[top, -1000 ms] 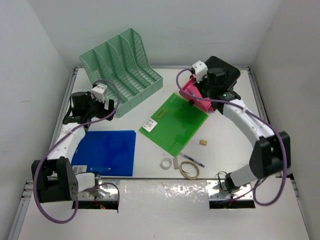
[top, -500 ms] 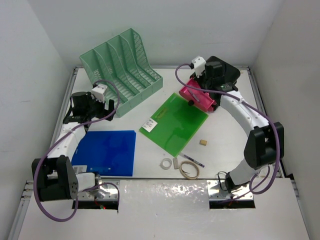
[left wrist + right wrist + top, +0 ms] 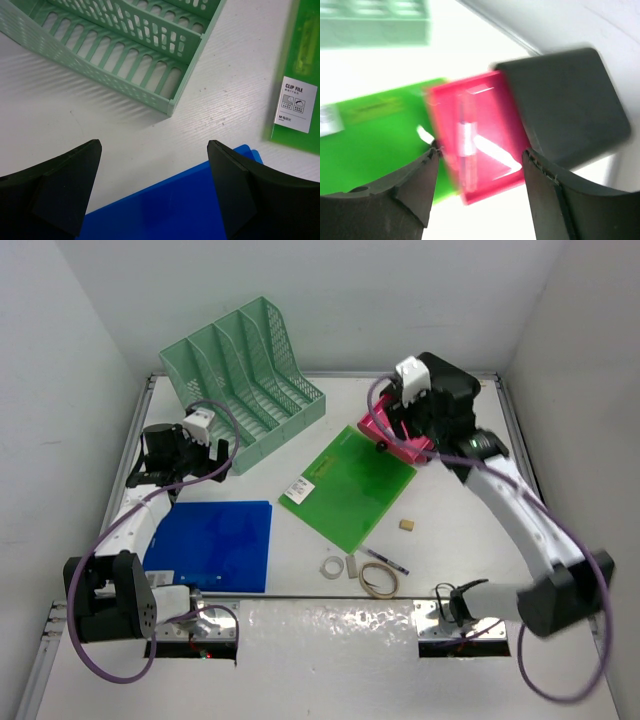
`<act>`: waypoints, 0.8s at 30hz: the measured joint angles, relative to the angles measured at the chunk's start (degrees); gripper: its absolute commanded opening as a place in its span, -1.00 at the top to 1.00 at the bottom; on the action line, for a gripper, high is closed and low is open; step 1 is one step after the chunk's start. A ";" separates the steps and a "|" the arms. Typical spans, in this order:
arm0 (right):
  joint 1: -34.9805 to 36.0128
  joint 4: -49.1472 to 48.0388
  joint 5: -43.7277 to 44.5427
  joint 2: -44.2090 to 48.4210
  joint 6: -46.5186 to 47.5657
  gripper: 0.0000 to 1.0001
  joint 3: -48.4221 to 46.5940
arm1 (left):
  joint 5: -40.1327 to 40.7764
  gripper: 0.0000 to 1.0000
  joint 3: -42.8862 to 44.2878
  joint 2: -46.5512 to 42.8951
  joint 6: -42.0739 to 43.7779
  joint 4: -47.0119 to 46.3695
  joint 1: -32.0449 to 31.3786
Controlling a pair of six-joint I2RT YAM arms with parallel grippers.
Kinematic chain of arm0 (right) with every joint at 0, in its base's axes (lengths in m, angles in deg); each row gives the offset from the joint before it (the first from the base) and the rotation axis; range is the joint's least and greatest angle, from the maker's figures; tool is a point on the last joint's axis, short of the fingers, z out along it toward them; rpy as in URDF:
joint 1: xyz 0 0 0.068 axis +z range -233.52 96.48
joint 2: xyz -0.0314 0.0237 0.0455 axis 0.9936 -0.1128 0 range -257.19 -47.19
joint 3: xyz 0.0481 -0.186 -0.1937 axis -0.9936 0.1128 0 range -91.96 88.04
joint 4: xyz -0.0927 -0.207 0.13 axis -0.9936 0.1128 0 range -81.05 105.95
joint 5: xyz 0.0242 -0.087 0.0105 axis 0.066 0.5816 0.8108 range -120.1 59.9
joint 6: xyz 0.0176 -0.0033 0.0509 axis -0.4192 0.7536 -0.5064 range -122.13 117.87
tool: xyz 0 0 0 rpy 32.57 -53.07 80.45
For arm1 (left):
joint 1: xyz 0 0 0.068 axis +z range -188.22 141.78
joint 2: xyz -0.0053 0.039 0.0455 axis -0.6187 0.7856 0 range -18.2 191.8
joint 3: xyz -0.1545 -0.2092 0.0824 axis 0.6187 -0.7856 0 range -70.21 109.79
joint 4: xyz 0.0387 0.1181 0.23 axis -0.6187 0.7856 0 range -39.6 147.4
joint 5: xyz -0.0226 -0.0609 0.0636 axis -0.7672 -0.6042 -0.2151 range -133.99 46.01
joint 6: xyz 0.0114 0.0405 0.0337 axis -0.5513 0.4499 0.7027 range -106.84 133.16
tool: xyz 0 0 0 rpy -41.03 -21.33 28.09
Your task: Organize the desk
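The desk is a white tabletop with metal rails. My right gripper hovers open over a pink tray, with nothing between its fingers. A clear pen lies in that tray; the view is blurred. My left gripper stands open and empty above the far edge of a blue folder. A green clip file lies at the centre.
A mint mesh file rack stands at the back left. A black box sits behind the pink tray. Near the front lie a tape ring, a small roll, an eraser, a pen and a small block.
My right gripper has gone from shut to open over the pink tray, and its arm has swung outward to the right. The left arm has not moved.
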 measured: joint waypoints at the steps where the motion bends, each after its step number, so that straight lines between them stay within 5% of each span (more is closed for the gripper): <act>1: 1.14 -1.36 -1.77 4.00 -1.44 -0.33 3.04 | -0.02 -0.71 0.00 0.00 0.00 0.00 0.02; 7: 10.75 -0.83 -4.35 16.26 -9.88 0.07 22.47 | -0.02 -0.71 0.00 0.00 0.00 -0.02 0.02; 13: 21.49 1.68 -1.86 7.93 -14.91 -0.09 34.91 | 0.20 -0.71 0.00 0.02 0.00 -0.02 0.02; 24: 22.45 -4.94 -5.60 1.18 -18.84 0.01 38.21 | 0.46 -0.71 0.00 0.35 0.00 -0.04 0.00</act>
